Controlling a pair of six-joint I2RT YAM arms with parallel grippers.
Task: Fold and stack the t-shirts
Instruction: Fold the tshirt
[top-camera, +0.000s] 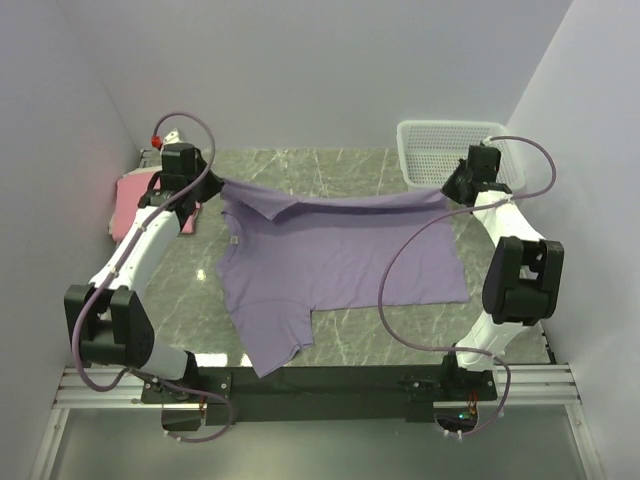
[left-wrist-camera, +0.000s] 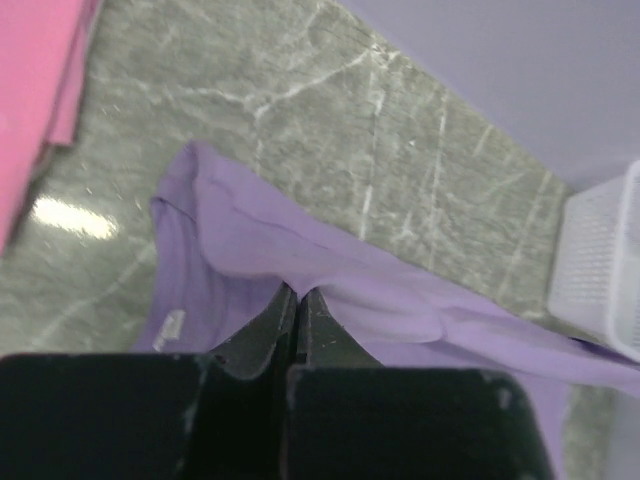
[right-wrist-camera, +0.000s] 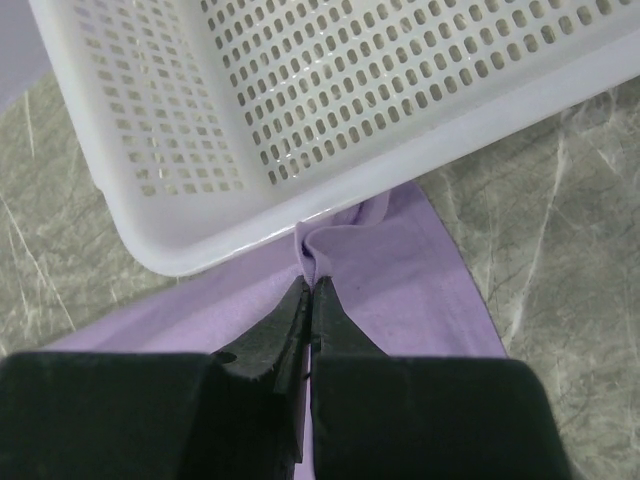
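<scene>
Grey-green marble table (top-camera: 340, 165). Lavender t-shirt (top-camera: 340, 265) covers the middle, its far edge lifted taut between both arms (near half flat on the marble). White mesh basket (top-camera: 440, 140) sits far right. Pink t-shirt (top-camera: 130, 195) lies far left against the wall. Left gripper (left-wrist-camera: 298, 292) is clamped on the lavender shirt's far-left edge. Right gripper (right-wrist-camera: 310, 285) is pinched on its far-right corner, just beside the basket's corner.
</scene>
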